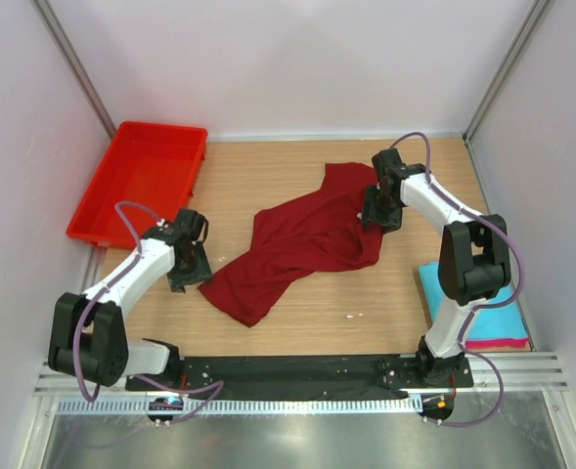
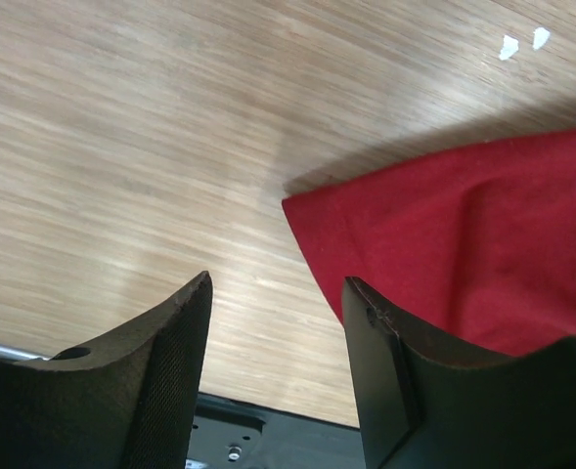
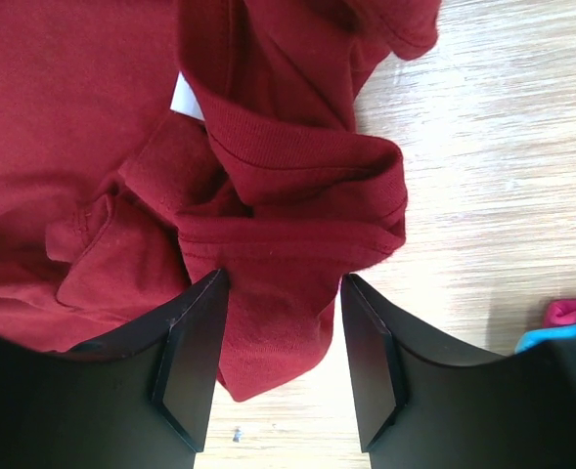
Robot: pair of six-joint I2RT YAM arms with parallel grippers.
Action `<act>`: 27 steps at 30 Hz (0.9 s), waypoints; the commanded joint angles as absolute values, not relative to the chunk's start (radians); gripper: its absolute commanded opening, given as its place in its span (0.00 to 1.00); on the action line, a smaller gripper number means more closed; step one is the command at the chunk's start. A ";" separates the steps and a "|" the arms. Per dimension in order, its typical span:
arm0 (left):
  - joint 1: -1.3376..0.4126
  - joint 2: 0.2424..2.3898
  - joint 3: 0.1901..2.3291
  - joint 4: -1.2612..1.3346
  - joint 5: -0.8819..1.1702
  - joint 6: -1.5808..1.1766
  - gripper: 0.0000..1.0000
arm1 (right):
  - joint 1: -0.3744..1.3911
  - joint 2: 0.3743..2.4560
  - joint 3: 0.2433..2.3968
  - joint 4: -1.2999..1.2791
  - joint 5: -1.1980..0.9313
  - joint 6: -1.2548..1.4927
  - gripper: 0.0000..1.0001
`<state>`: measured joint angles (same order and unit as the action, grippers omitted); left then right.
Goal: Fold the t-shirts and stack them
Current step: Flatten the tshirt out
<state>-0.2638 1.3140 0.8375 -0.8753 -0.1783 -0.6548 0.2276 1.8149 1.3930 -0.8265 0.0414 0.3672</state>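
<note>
The dark maroon t-shirt (image 1: 302, 239) lies crumpled and unfolded in the middle of the table. My left gripper (image 1: 188, 271) is open and empty beside the shirt's lower left corner (image 2: 464, 234); in the left wrist view the gripper (image 2: 278, 293) has bare table between its fingers. My right gripper (image 1: 377, 213) is open over the shirt's upper right part. In the right wrist view the gripper (image 3: 283, 288) straddles a bunched fold of the shirt (image 3: 288, 176), with cloth between the fingers. The turquoise t-shirt (image 1: 459, 298) lies folded on the pink one (image 1: 508, 343) at the right.
A bright red plastic tray (image 1: 141, 181) stands at the back left against the wall. The pink (image 3: 573, 313) and turquoise (image 3: 542, 340) shirts show at the right edge of the right wrist view. White walls enclose the table on three sides.
</note>
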 commanded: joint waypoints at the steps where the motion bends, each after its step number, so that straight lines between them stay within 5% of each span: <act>1: -0.247 1.359 0.824 -0.790 -0.170 -0.627 0.56 | 0.230 1.764 1.417 -0.818 0.029 0.351 0.56; 17: -0.239 1.529 0.793 -0.640 -0.124 -0.607 0.44 | 0.230 1.758 1.443 -0.799 -0.092 0.360 0.58; 20: -0.238 1.548 0.795 -0.640 -0.138 -0.618 0.34 | 0.230 1.784 1.434 -0.799 -0.084 0.382 0.72; 22: -0.236 1.545 0.801 -0.646 -0.141 -0.624 0.17 | 0.230 1.795 1.431 -0.790 -0.078 0.391 0.74; 24: -0.236 1.523 0.813 -0.667 -0.147 -0.630 0.00 | 0.229 1.813 1.442 -0.782 -0.063 0.397 0.73; 27: -0.236 1.447 0.839 -0.716 -0.167 -0.655 0.00 | 0.227 1.856 1.451 -0.776 -0.043 0.413 0.60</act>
